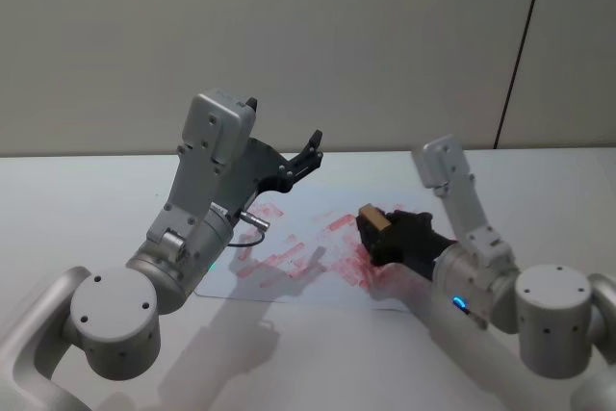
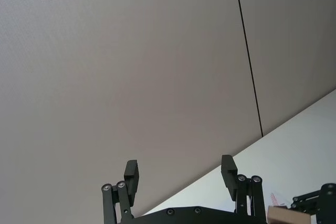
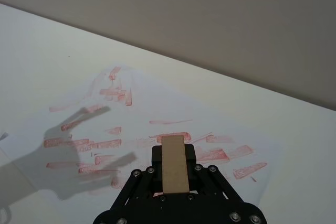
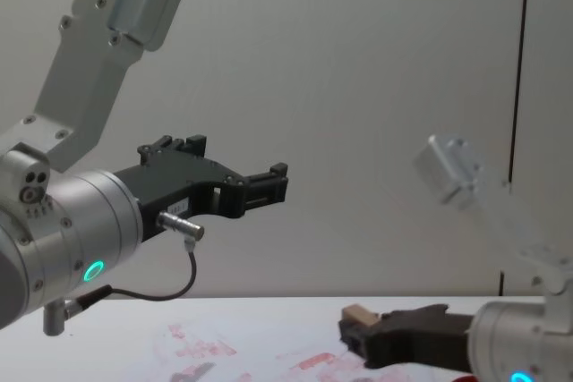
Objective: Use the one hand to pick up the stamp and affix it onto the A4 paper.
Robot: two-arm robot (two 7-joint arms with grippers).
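Over the paper, the right gripper is clutching the stamp.
The left gripper is hovering high, its fingers spread wide apart.

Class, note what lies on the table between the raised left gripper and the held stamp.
The A4 paper with its red prints, nothing else, as the head view shows. The left gripper hangs open above it; the right gripper grips the stamp.
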